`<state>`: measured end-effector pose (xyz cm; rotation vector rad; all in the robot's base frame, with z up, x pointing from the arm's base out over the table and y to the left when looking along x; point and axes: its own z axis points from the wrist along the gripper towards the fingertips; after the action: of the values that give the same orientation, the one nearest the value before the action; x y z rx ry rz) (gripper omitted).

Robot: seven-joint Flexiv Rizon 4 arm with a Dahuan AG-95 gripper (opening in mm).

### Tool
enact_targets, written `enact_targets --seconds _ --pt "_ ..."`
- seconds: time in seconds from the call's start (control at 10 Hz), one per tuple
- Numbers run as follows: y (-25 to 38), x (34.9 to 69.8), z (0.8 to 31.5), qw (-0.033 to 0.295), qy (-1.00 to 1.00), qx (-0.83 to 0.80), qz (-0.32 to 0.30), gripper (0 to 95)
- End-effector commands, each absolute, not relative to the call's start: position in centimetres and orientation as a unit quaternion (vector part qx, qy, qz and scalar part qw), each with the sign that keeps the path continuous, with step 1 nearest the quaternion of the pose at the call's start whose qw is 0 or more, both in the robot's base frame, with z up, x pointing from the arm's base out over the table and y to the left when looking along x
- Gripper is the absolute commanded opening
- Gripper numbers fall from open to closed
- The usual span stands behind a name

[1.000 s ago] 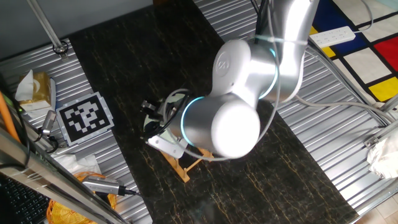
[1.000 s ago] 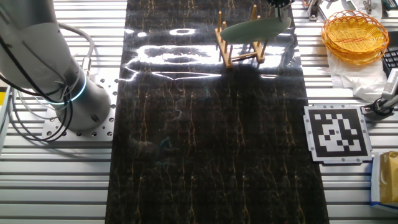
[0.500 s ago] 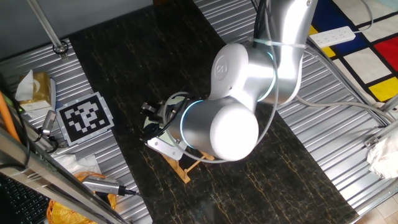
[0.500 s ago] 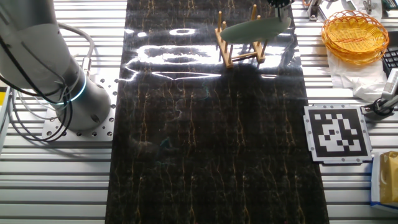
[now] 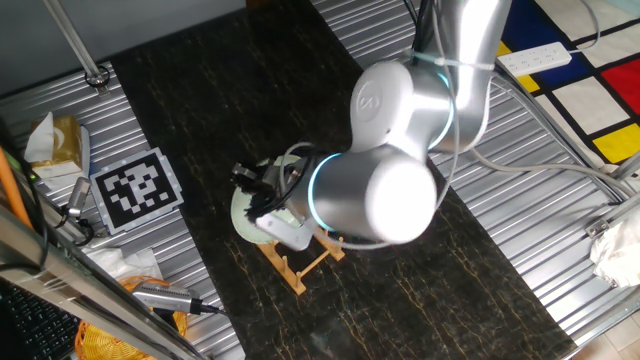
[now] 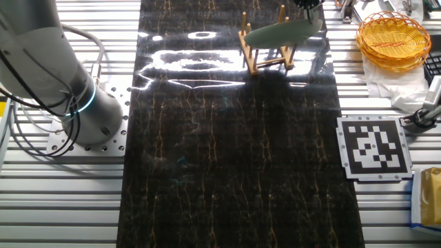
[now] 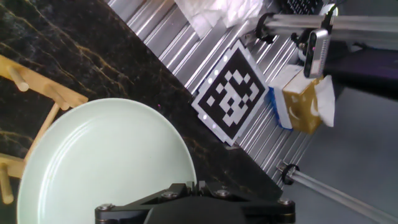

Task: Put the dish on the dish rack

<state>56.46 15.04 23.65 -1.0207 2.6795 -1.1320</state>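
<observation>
On dark marbled mat (image 6: 227,151): rack (image 6: 265,55) w/ dish (image 6: 282,32)

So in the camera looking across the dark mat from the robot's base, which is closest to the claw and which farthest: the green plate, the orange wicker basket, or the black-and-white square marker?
1. The dish, right under the gripper at the top edge, lying on the dish rack.
2. The wicker basket, off to the right at about the same depth.
3. The square marker, lower right on the metal table, clearly farthest.

Below the gripper (image 6: 307,3), the dish (image 6: 284,32) and dish rack (image 6: 265,54) are blocking descent. The dark mat (image 6: 227,151) toward the arm's base is lying open; a wicker basket (image 6: 393,36) is crowding one side.
</observation>
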Motion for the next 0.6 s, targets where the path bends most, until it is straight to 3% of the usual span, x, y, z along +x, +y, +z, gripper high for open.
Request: enact_targets --seconds 0.1,0.6 --pt "15.62 56.84 23.31 0.026 0.871 -0.326 -0.367 0.0" --pt "15.89 56.97 23.22 0.026 0.873 -0.322 -0.365 0.0"
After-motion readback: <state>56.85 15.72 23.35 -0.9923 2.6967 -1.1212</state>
